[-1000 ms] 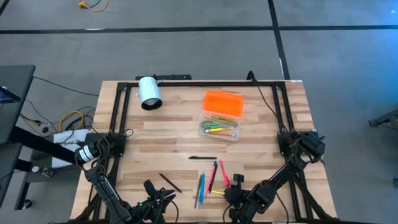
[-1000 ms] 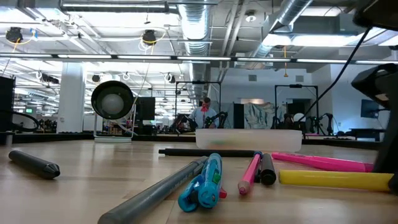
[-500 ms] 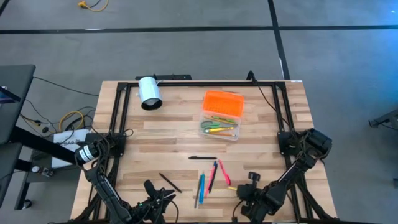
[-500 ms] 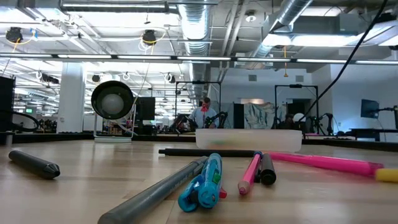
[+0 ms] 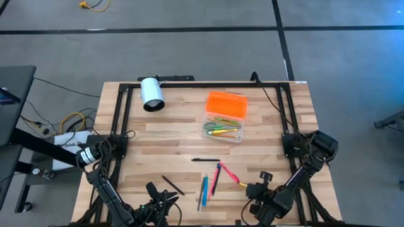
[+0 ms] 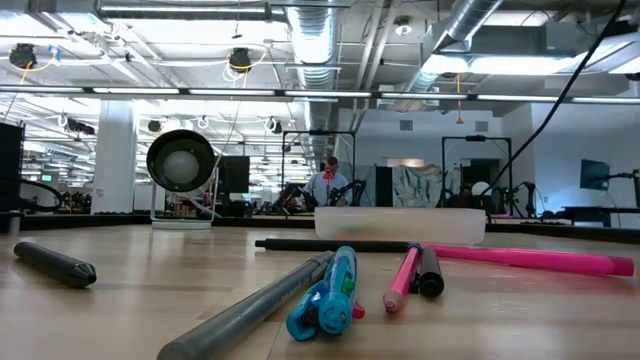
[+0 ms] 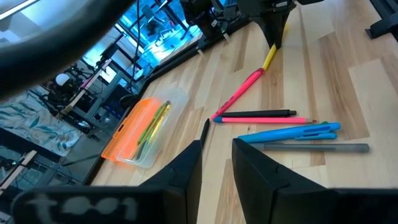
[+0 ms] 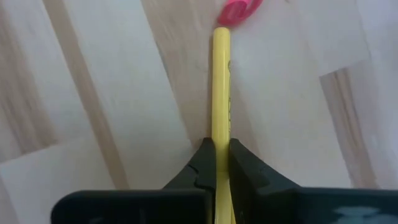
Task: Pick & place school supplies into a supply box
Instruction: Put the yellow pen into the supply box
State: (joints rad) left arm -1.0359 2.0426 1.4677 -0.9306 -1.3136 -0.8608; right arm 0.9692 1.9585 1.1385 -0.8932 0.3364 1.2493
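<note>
Sliding right along the worktop (image 5: pixel 164 135), the right pincer (image 8: pixel 221 152) had clamped the yellow pencil (image 8: pixel 221 81), still low over the table, an opening of the jaws due next.

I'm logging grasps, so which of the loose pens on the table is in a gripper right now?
The thin yellow pencil: the right gripper is shut on it, its far tip beside the pink pen's end. All others lie free of the grippers.
</note>
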